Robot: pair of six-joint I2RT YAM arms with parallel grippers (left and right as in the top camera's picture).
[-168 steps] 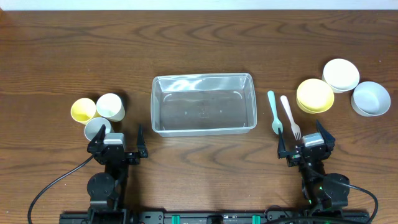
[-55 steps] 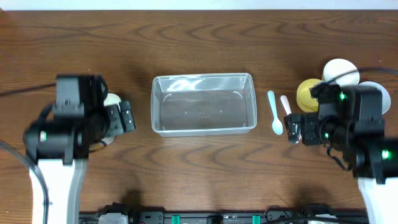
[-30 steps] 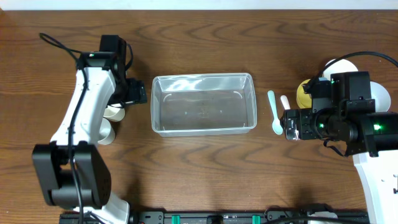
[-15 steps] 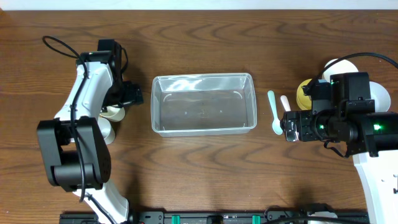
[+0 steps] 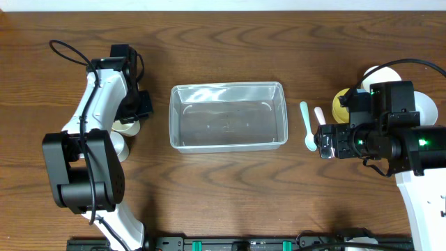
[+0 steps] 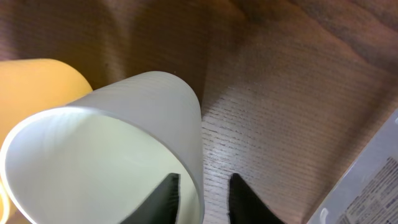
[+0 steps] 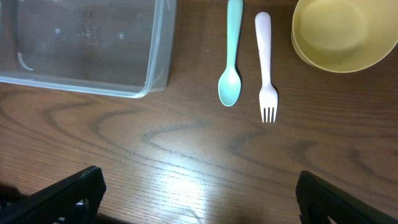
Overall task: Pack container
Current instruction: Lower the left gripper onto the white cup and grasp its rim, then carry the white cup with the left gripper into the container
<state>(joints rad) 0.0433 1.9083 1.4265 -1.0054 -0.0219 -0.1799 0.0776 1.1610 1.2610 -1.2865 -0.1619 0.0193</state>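
**White cup about to be pinched, tub alongside**

The left gripper [image 6: 204, 194] is still closing around the white cup's [image 6: 118, 118] wall, one finger inside and one outside. The container [image 5: 228, 86] lies close beside this hand, its long axis running on toward the right gripper [image 7: 199, 190], which gapes wide and holds nothing.

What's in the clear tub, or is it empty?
Empty. The tub shows only its bare clear floor; the spoon, fork and cups are outside it.
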